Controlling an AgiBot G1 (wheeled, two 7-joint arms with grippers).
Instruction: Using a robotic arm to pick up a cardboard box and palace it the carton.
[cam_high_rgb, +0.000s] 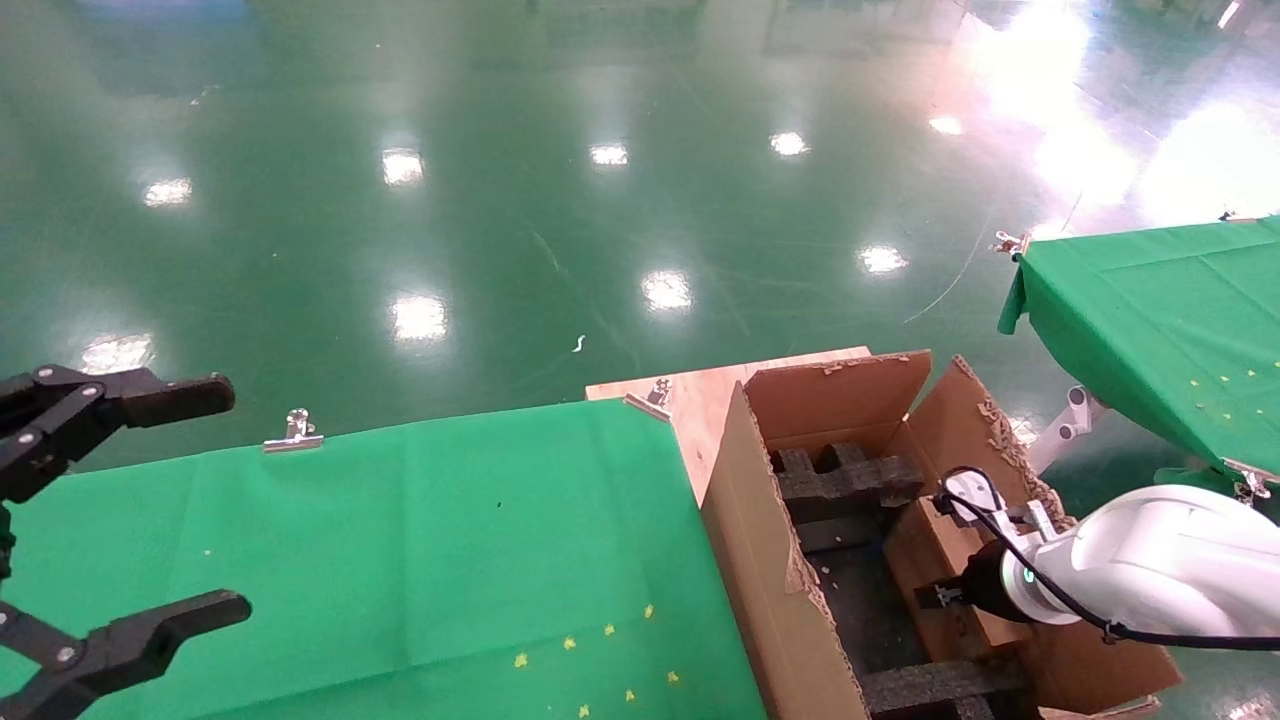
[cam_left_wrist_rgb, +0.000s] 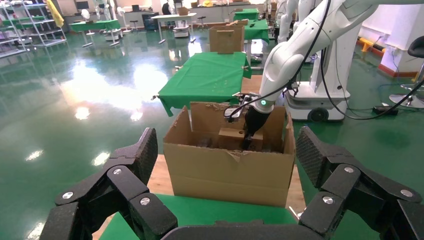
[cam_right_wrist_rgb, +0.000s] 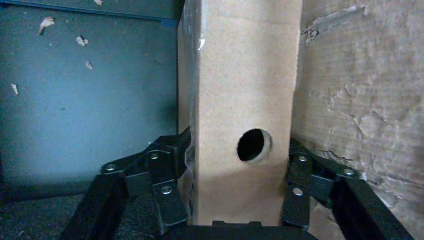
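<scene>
Down inside the carton (cam_high_rgb: 770, 560), the right hand (cam_high_rgb: 945, 595) of the robotic arm (cam_high_rgb: 1150, 560) is closed on the cardboard box (cam_right_wrist_rgb: 240, 100), one set of fingers (cam_right_wrist_rgb: 165, 175) pressed to each of its two broad faces. The slim box stands on edge between them, its narrow face with a round hole turned toward the wrist camera. On one side of the held box is the carton's rough inner wall (cam_right_wrist_rgb: 360, 100), very close to it; whether they touch cannot be told. On the other side there is open space down to the dark foam lining the bottom. Ahead of the hand, deeper in the carton, black foam blocks (cam_high_rgb: 845, 480) sit at the far end, and another foam strip (cam_high_rgb: 940, 682) lies behind the hand at the near end. Torn flaps stand up around the opening.

Well off to the side, the left hand (cam_high_rgb: 120, 520) hangs above the green-covered surface (cam_high_rgb: 400, 540) with its fingers spread wide and nothing between them.
</scene>
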